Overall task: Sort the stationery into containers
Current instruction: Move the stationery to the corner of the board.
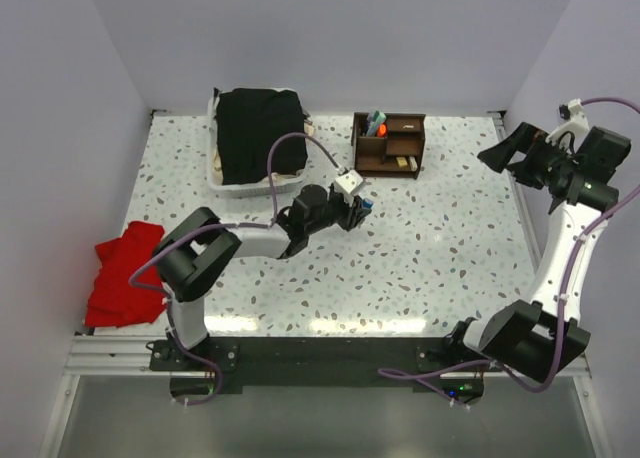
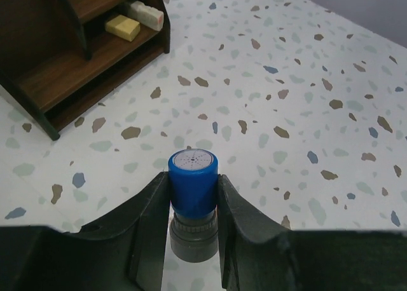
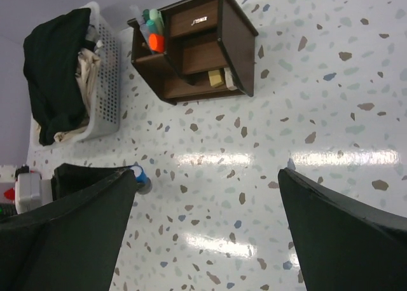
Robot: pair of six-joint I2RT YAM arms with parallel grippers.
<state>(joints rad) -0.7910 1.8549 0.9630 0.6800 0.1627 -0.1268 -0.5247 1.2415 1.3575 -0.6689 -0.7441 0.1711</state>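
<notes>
Robot lab cell: bare lilac walls (image 1: 60, 98), speckled table (image 1: 440, 238), bolted arms (image 1: 250, 240).

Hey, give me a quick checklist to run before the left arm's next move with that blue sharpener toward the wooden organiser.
1. Grip on sharpener by left end effector: ok.
2. The sharpener lifted off the table: cannot tell.
3. Path to organiser unobstructed: ok.
4. Free shelf space in the organiser: ok.
5. The right end effector open and off to the side: ok.
</notes>
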